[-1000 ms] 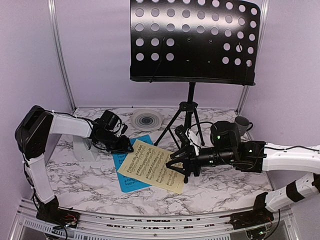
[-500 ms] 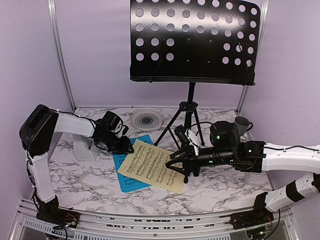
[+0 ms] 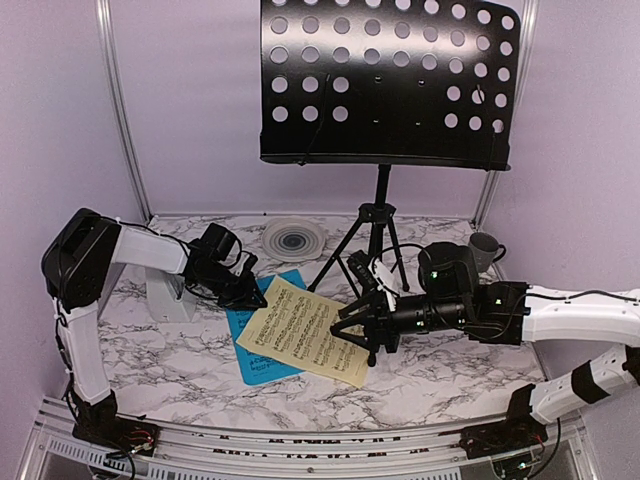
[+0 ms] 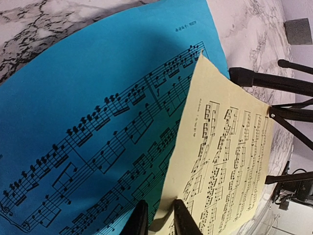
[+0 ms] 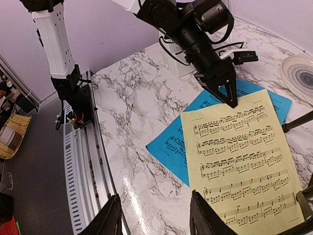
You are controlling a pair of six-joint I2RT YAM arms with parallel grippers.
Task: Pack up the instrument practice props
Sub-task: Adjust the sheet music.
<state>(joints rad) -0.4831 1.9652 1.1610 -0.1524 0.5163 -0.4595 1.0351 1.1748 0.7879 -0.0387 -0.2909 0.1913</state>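
Observation:
The black hole-punched music stand (image 3: pixel 385 80) rises on tripod legs (image 3: pixel 372 225) at the back of the table. A yellow sheet-music page (image 3: pixel 305 330) lies slanted over a blue page (image 3: pixel 255 355). My left gripper (image 3: pixel 256 295) is down at the yellow page's far left corner. In the left wrist view its jaws (image 4: pixel 157 220) stand narrowly apart, with the lifted edge of the yellow page (image 4: pixel 230 147) between them. My right gripper (image 3: pixel 362 318) hovers open over the page's right end, holding nothing (image 5: pixel 159 218). A white metronome (image 3: pixel 168 297) stands behind the left arm, partly hidden.
A dark mug (image 3: pixel 485 245) sits at the back right by the wall. A round patterned plate (image 3: pixel 293 240) lies at the back beside the tripod. Tripod legs (image 4: pixel 264 81) spread close to the yellow page's far edge. Metal rails (image 5: pixel 80 147) border the table's near edge.
The left gripper's jaws have narrowed around the yellow page's corner, and that arm has edged slightly forward. The right arm has barely moved.

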